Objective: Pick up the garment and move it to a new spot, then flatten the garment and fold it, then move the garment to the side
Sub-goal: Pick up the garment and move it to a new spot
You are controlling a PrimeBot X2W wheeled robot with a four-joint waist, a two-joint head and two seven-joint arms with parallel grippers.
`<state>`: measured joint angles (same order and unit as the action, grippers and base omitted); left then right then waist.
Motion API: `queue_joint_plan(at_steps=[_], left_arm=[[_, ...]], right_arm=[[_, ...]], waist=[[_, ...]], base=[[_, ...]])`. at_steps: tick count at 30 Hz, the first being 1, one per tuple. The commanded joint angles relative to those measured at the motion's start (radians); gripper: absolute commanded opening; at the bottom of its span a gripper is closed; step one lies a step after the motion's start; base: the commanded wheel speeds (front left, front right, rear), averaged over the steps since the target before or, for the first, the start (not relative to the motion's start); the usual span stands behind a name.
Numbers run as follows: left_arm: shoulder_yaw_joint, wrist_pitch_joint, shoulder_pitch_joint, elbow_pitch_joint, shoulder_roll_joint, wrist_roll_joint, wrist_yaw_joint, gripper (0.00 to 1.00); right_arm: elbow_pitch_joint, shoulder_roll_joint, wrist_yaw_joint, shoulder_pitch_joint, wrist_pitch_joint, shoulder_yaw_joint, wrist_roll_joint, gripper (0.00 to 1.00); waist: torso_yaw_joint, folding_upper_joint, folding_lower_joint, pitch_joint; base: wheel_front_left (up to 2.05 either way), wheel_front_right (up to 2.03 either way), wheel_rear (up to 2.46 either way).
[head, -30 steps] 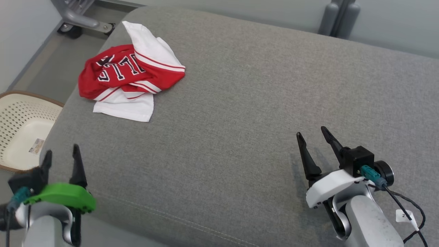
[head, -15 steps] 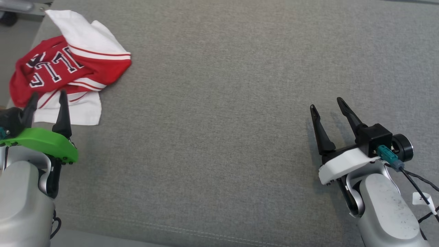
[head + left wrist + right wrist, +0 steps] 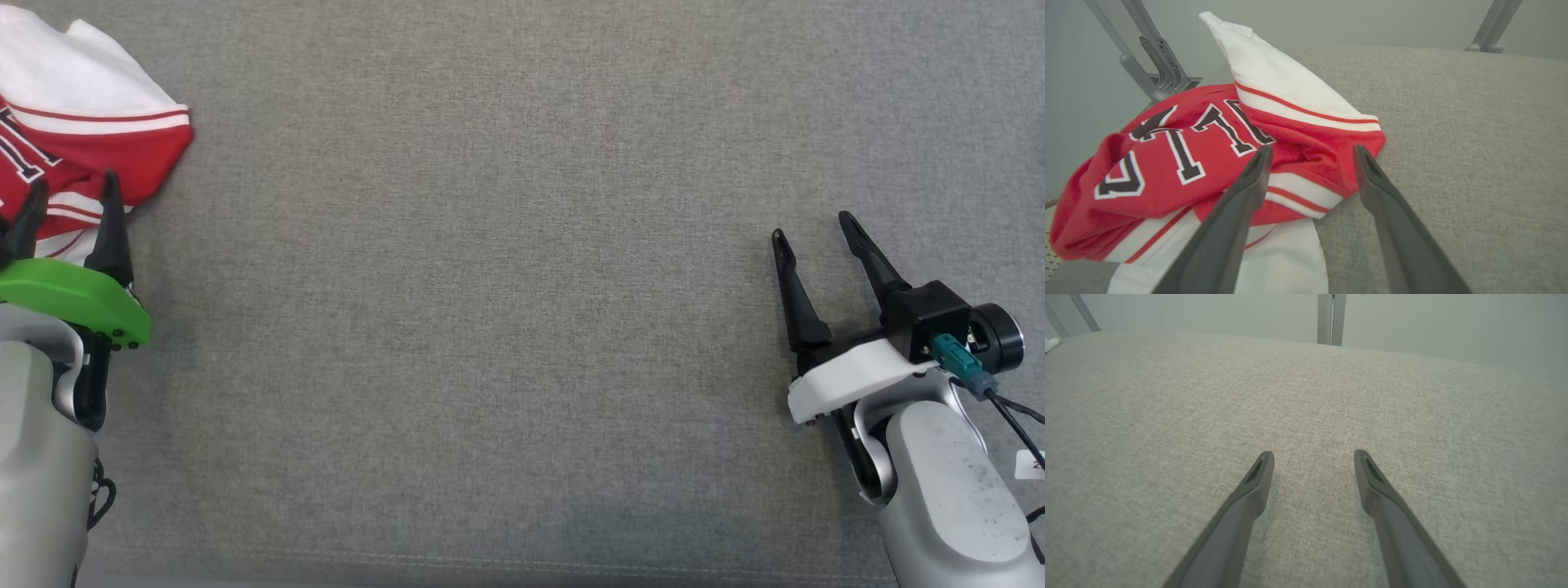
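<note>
Garment [image 3: 122, 159], red and white with dark lettering, is seen lying crumpled on the grey cushion [image 3: 490, 327], not yet lifted and not yet flattened. Over the last second the whole head view has been swung down and across, so the shift of the picture is put down to the camera, not to the cloth. What has really changed is the gap. The jaws of the left arm [image 3: 37, 457], well short of the garment a second ago, have been brought right up to its near edge. In the left wrist view they are shown spread wide apart over the red-and-white folds, with nothing clamped. The jaws of the right arm [image 3: 947, 482] are held apart too, well away from the garment over bare cushion. The reach is judged all but done, and a close on the cloth is what the pick-up now calls for.
</note>
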<state>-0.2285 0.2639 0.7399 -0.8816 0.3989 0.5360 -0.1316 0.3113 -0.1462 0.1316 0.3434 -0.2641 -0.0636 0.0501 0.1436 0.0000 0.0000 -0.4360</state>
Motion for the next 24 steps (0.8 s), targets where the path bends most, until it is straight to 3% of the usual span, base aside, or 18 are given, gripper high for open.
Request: queue_joint_plan(at_steps=[1, 6, 11, 12, 13, 14, 19, 24], left_arm=[[0.004, 0.000, 0.026, -0.014, -0.001, -0.009, 0.002, 1.00], [0.029, 0.000, 0.065, -0.067, -0.003, -0.009, 0.003, 1.00], [0.055, 0.000, 0.087, -0.119, -0.015, -0.024, 0.034, 1.00], [0.057, 0.000, 0.090, -0.123, -0.017, -0.029, 0.038, 0.96], [0.059, 0.000, 0.091, -0.132, -0.024, -0.033, 0.045, 0.15], [0.063, 0.000, 0.094, -0.138, -0.027, -0.038, 0.047, 0.00], [0.073, 0.000, 0.112, -0.130, -0.022, -0.067, 0.061, 0.00], [0.085, 0.000, 0.108, 0.001, -0.038, -0.132, 0.054, 0.00]], right_arm=[[-0.009, -0.005, -0.002, 0.015, 0.000, -0.001, -0.005, 1.00], [-0.016, -0.005, -0.002, 0.023, 0.000, -0.003, -0.003, 1.00], [-0.012, 0.004, -0.002, 0.026, 0.000, 0.002, -0.004, 1.00], [-0.012, 0.006, -0.002, 0.025, 0.000, 0.005, -0.005, 1.00], [-0.012, 0.008, -0.002, 0.024, 0.000, 0.006, -0.005, 1.00], [-0.013, 0.009, -0.002, 0.024, 0.000, 0.007, -0.004, 1.00], [-0.011, 0.017, -0.002, 0.026, 0.000, 0.011, -0.006, 1.00], [-0.006, 0.033, -0.002, 0.031, 0.000, 0.016, 0.009, 1.00]], waist=[[-0.027, 0.0000, 0.0000, -0.027], [-0.048, 0.0000, 0.0000, -0.047], [-0.066, 0.0000, 0.0000, -0.057], [-0.068, 0.0000, 0.0000, -0.059], [-0.071, 0.0000, 0.0000, -0.061], [-0.073, 0.0000, 0.0000, -0.063], [-0.079, 0.0000, 0.0000, -0.067], [-0.088, 0.0000, 0.0000, -0.056]], base=[[0.00, 0.00, 0.00], [0.00, 0.00, 0.00], [0.00, 0.00, 0.00], [0.00, 0.00, 0.00], [0.00, 0.00, 0.00], [0.00, 0.00, 0.00], [0.00, 0.00, 0.00], [0.00, 0.00, 0.00]])
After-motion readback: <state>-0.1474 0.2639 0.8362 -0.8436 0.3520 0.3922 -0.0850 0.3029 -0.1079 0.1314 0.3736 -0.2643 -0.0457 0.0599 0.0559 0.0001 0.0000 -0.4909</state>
